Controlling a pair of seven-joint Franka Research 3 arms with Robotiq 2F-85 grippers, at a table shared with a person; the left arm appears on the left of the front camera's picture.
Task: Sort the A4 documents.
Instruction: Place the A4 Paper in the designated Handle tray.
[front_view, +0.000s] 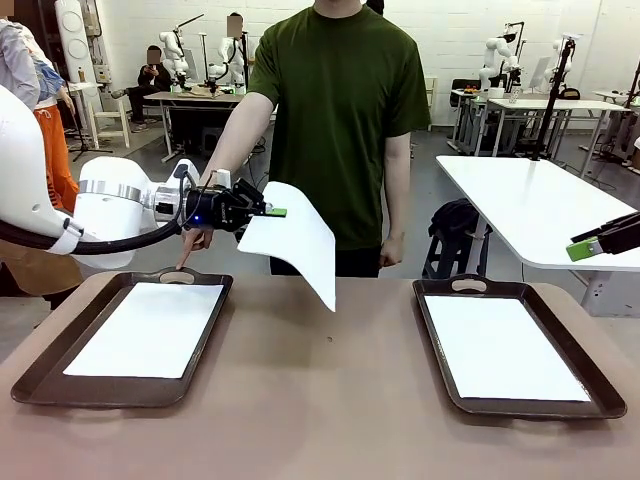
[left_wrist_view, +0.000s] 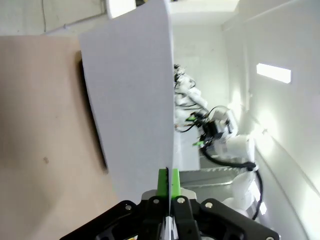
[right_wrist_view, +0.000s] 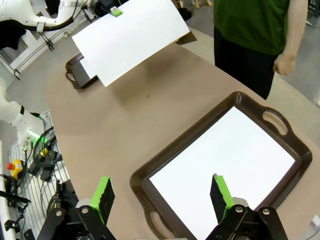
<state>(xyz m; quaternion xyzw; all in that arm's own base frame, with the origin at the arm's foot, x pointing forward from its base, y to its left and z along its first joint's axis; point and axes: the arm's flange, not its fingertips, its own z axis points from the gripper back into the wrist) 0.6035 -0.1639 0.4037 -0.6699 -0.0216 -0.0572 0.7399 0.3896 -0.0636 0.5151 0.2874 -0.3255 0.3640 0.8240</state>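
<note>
Your left gripper (front_view: 272, 211) pinches one A4 document (front_view: 295, 240) by its edge, jaws pressed tight. The sheet hangs in the air, curved, blank white, above the table's (front_view: 330, 400) far edge between the trays. No print legible. Left tray (front_view: 40, 385) and right tray (front_view: 600, 400) each hold a flat white sheet. Your right gripper (right_wrist_view: 161, 196) hovers spread over the right tray. The person's hand (front_view: 193, 243) fingers the left tray's far handle.

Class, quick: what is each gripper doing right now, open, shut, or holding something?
Left gripper: shut on an A4 sheet, held above the table.
Right gripper: open, holding nothing.
</note>
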